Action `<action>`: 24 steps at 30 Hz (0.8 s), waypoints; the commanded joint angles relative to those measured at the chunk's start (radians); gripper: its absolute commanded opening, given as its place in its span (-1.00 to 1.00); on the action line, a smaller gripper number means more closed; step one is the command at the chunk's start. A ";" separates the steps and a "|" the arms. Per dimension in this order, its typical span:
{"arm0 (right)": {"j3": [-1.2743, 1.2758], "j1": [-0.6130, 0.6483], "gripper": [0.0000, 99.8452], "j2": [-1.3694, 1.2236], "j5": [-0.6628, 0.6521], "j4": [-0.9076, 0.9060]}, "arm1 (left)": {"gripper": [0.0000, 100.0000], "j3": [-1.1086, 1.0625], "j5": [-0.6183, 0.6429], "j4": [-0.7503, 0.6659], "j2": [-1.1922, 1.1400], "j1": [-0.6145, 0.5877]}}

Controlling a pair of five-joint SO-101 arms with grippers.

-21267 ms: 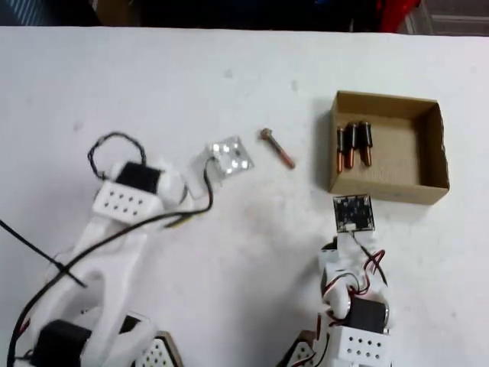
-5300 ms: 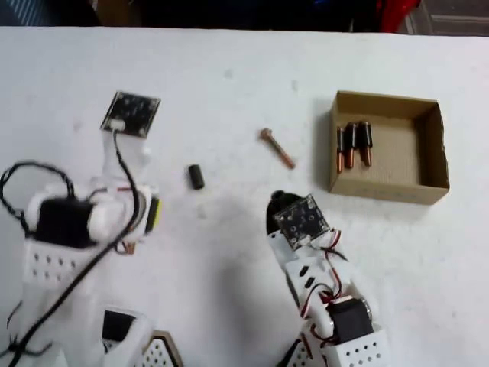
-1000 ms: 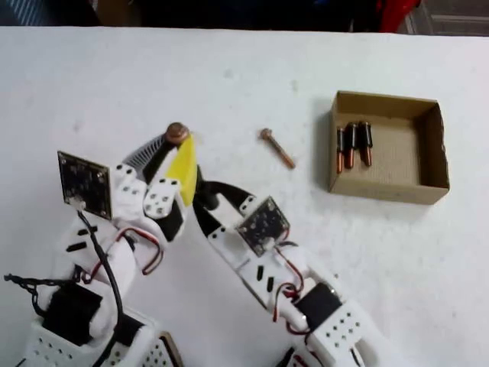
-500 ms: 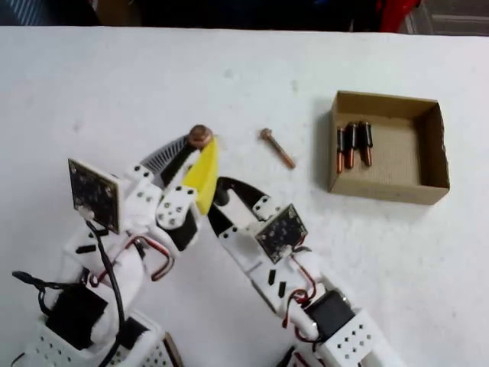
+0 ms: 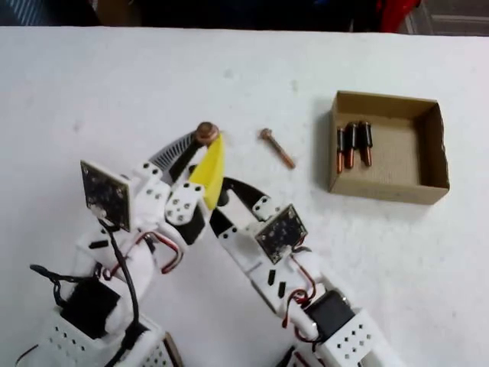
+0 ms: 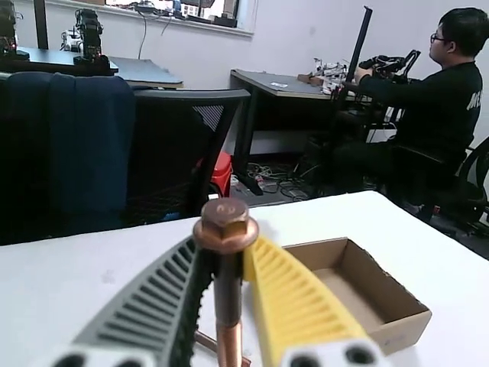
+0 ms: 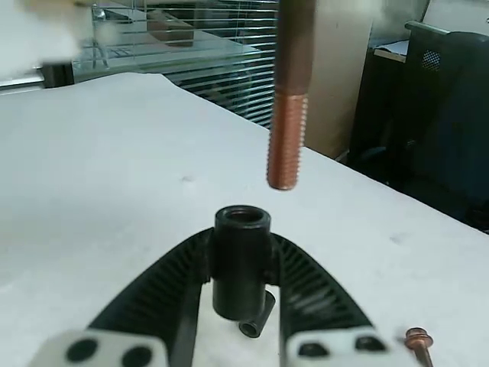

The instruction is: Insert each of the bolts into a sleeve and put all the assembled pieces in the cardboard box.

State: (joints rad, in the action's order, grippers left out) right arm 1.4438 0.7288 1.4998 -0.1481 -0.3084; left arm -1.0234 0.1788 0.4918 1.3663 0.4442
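Copper-coloured hex-head bolt held upright, head uppermost, above the white table. The left gripper has its grey and yellow jaws clamped on the shank just under the head, so the threaded end hangs free. Below it, the right gripper has its black jaws closed on a black cylindrical sleeve, bore upward. In the right wrist view the thread tip stands just above the opening without touching it, and appears offset to one side of the bore. The two holds thus present pin and hole on nearly one axis. The step in hand is judged to be the mating, which probably needs a small sideways correction before descent. A second black sleeve lies on the table beneath the right gripper. A second copper bolt lies between the grippers and the brown cardboard box, which holds three assembled pieces.
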 commanded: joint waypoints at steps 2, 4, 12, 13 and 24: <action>-0.011 -0.022 -0.97 0.019 -0.005 0.005 | -0.95 0.012 0.012 -0.041 -0.004 0.007; -0.011 -0.047 -0.97 0.019 -0.005 0.005 | -0.95 0.012 0.012 -0.040 -0.004 0.007; -0.011 -0.053 -0.97 0.019 -0.005 0.005 | -0.95 -0.011 0.012 -0.046 -0.004 0.013; -0.011 -0.053 -0.97 0.019 -0.005 0.005 | -0.95 -0.021 0.012 -0.048 -0.004 0.013; -0.011 -0.056 -0.97 0.019 -0.005 0.005 | -0.95 -0.038 0.012 -0.041 -0.004 0.012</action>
State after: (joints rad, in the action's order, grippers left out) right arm 1.4438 0.6843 1.4998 -0.1481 -0.3084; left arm -1.0710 0.1788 0.4918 1.3663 0.4442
